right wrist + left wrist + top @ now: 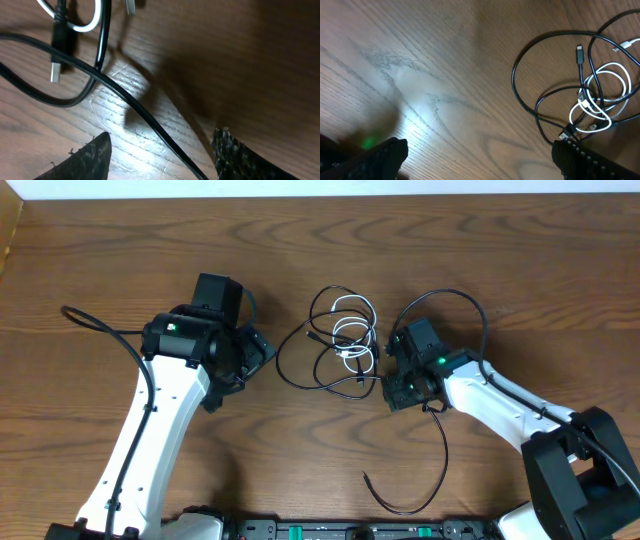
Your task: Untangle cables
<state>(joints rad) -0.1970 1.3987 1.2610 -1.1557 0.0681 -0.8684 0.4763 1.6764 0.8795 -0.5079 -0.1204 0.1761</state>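
Black, rough-textured fingertips of your right gripper stood apart low over the table, and between them ran a thin black cord, raised off the wood and touching neither pad. The jaws were not clamped on anything (the gap on either side of the cord was plain in the right wrist view). Just beyond the fingers, the same view showed a black plug with a silver metal tip resting on the surface, with a bend of the short white cord behind it.

Seen from overhead, that gripper sat at the right edge of the loose tangle of cables, which lay near the middle of the brown wooden table. The white cord was coiled in small loops in the heart of the tangle, with wider black loops spread around and across it. One black strand trailed from under the right gripper toward the near edge and curled back, its free end on bare wood.

Your left gripper was spread wide with nothing between its fingers, hanging over bare wood to the left of the tangle and apart from it. Its camera saw the black loops and white coil off to the right.
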